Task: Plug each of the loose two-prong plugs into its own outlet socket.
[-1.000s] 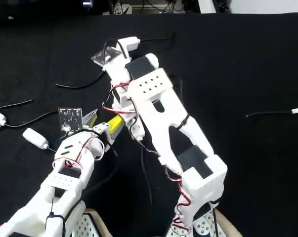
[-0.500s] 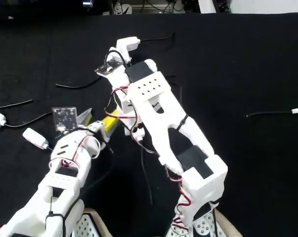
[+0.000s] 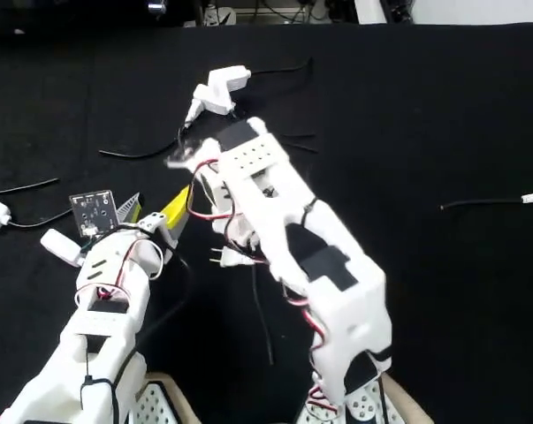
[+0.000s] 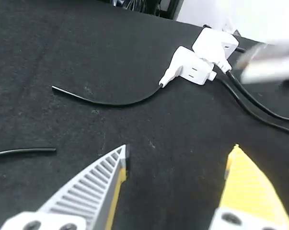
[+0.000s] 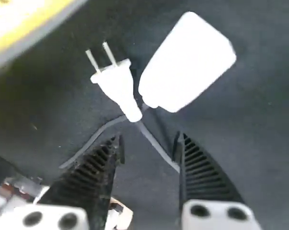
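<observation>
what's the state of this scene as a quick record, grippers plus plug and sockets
left gripper: open, empty, above the black table
right gripper: open, empty, behind the plug, in line with its cable
loose plug: lying flat, both prongs bare, not inserted
white socket body: beside the plug
white pair: two white pieces touching, mating unclear

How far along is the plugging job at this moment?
Done: one plug-and-socket pair at the far side looks joined. In hand: nothing; the right gripper is open over a loose two-prong plug lying beside an outlet socket. Left: mating those; left gripper open too.
</observation>
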Controlling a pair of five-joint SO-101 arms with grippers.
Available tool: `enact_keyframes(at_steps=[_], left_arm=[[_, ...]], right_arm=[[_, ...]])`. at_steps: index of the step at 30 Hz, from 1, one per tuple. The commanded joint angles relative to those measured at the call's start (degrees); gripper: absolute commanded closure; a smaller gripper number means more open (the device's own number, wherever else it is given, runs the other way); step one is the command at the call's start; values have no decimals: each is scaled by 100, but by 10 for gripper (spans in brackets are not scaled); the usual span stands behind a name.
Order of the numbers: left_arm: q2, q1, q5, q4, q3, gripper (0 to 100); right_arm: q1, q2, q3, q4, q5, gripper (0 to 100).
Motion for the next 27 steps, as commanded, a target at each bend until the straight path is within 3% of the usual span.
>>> enact_keyframes(at_steps=[1, 6, 15, 22, 27], left_arm=[[-114, -22, 0, -18, -75, 671], [-114, -57, -35, -18, -75, 671], [-123, -330, -18, -18, -22, 671], [-123, -338, -35, -18, -31, 671], [-123, -470, 0, -26, -75, 671]], right_arm=[[-114, 497, -198, -26, 492, 839], [-457, 708, -734, -9, 633, 839], [-677, 910, -884, 141, 1705, 839], [-747, 4, -426, 237, 2655, 839], [-818, -690, 13, 237, 2743, 839]])
